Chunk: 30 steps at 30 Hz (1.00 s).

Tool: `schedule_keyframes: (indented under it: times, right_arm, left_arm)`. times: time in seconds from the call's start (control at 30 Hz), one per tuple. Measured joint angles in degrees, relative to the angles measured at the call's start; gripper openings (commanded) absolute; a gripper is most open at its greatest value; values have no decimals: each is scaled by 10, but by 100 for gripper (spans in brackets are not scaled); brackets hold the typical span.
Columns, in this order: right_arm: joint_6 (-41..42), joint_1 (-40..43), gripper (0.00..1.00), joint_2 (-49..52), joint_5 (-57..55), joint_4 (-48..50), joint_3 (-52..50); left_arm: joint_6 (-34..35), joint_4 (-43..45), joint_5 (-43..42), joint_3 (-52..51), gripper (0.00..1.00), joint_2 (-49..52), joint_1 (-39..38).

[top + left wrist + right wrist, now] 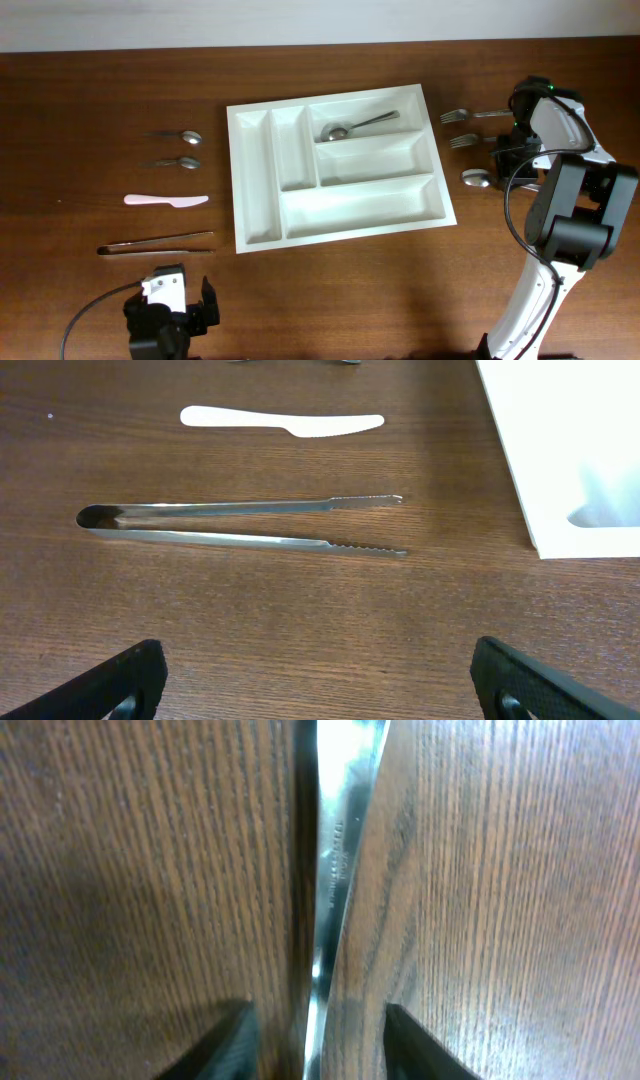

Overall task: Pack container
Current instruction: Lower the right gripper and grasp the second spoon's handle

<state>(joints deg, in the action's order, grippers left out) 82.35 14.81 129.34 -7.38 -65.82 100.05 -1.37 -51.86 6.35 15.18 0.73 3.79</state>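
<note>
Centrally on the dark wooden worktop [80, 90] lies the container [335, 205], a white five-compartment tray with a single spoon [358, 125] in its top long compartment. Off the container's lower-left corner, the left gripper [320, 685] hangs released and empty, short of a pair of steel tongs [240, 525].

Just right of the container, the right gripper [318, 1045] is also released, with one finger [235, 1040] on each side of a thin steel handle [335, 870] and neither pressing the metal. The wrist view does not show which utensil this is. The overhead places the gripper by the spoon below two forks.

The step in hand looks like a pick-up. The handle lies flat and narrow on the wood, so the fingertips should probably sink almost to the worktop before closing squarely across it. It should then be lifted level so it does not pivot, and carried to a long compartment of the container.

A small stamp runs along the handle, too blurred to read. No other writing shows.
</note>
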Motion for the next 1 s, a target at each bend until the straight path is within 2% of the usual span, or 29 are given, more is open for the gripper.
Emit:
schedule_keyframes:
  times: [0.33,0.4,0.47,0.63,1.0]
  right_arm:
    - [0,0,43,-9,0,44,-33]
    - [0,0,33,-22,0,67,-55]
    - [1,0,4,-34,1,100,-78]
    - [-35,0,4,-41,7,133,-91]
    - [-96,0,4,-42,15,142,-91]
  left_arm:
    - [0,0,0,0,99,0,0]
    - [0,0,0,0,99,0,0]
    - [0,0,0,0,99,0,0]
    - [0,0,0,0,99,0,0]
    - [0,0,0,0,99,0,0]
